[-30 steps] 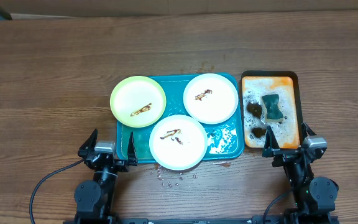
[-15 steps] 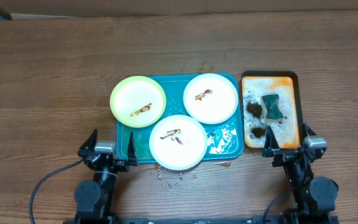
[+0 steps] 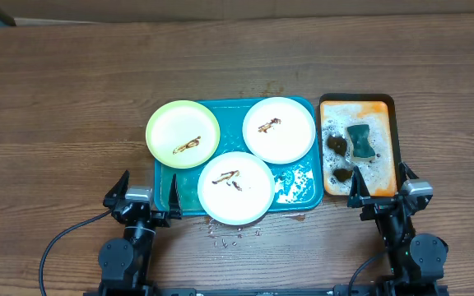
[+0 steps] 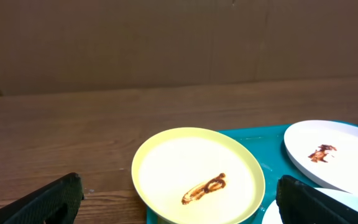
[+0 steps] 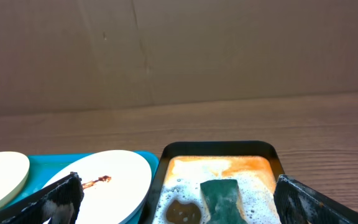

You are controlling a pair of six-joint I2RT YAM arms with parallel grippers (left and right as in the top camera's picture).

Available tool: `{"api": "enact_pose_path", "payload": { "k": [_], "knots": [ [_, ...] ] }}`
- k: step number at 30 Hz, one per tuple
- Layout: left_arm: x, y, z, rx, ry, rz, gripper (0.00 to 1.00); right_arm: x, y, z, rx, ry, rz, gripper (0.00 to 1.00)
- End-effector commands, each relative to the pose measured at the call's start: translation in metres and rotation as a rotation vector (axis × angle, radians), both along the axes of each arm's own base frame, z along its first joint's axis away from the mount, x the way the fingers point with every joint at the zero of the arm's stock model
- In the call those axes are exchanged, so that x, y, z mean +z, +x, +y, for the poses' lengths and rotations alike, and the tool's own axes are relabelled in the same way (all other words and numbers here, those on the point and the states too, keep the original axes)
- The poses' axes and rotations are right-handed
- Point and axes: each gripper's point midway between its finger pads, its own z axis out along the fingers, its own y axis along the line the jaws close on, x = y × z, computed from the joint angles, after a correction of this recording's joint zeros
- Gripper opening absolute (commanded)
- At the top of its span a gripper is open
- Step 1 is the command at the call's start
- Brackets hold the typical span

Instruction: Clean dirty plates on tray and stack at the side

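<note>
Claws sit at the near edge of the tabletop (image 3: pixel 64 90), the left claw (image 3: pixel 146 197) and the right claw (image 3: pixel 382 193) each spread wide with nothing between the fingers. Between them, dark crumbs (image 3: pixel 225 238) dot the wood beside the teal tray (image 3: pixel 299 191). On the tray we count three plates: the near white plate (image 3: pixel 236 187) hangs over the near rim, the yellow-green plate (image 3: pixel 183 134) hangs over the far-left corner, and the far white plate (image 3: pixel 279 129) lies at the far right. Each carries a brown smear at its centre. Right of the teal tray stands the orange tray (image 3: pixel 373 106) of foam, with a green sponge (image 3: pixel 360 141) and two brown lumps (image 3: pixel 336 145) in the suds.

We judge that cleaning has not begun, since no plate is wiped and none is stacked at the side. The next move, as we read it, calls for the right claw to reach forward and close on the sponge, which lies ahead of it, while the left claw steadies a plate.

Only the overhead view shows the near white plate whole and how the plates overhang the rim. The left wrist view gives the closest look at the yellow-green plate's smear but misses the sponge. The right wrist view shows the sponge in foam and the brown board wall (image 5: pixel 179 50) behind the tabletop.
</note>
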Motion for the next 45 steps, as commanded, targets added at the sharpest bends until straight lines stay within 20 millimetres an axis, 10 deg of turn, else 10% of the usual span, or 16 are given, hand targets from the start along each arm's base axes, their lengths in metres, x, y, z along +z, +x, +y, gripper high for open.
{"api": "enact_pose_path", "payload": {
  "k": [1, 45],
  "knots": [
    [-0.0005, -0.0001, 0.0014, 0.008, 0.02, -0.003, 1.0, -0.0015, 0.0003, -0.0013, -0.007, -0.003, -0.005, 1.0],
    [0.0, -0.0001, 0.0014, 0.01, -0.002, -0.004, 1.0, -0.0016, 0.0003, -0.0012, -0.007, -0.003, -0.005, 1.0]
  ]
}}
